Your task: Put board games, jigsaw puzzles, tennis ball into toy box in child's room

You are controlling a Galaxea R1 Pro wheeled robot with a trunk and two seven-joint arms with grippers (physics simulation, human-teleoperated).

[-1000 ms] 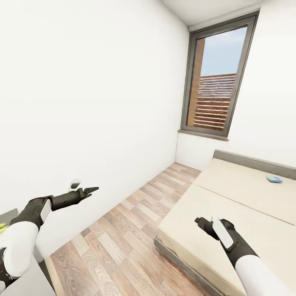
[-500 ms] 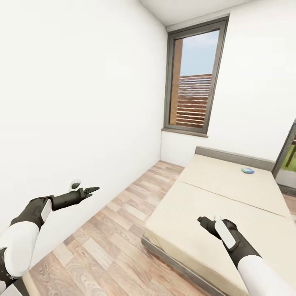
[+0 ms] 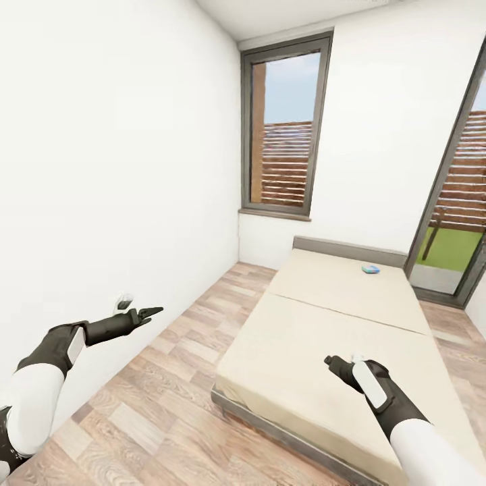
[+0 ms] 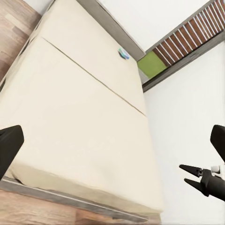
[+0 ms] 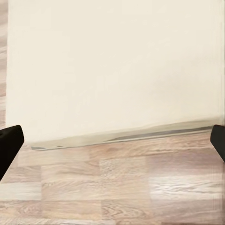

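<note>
Ahead, beige bed, plank floor

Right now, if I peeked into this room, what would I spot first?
Probably the low wide bed with the plain beige mattress, filling the right side of the room above the wood plank floor. Next, the small blue flat thing lying near its grey headboard. Behind it stands a tall dark-framed window with brown slats outside.
</note>
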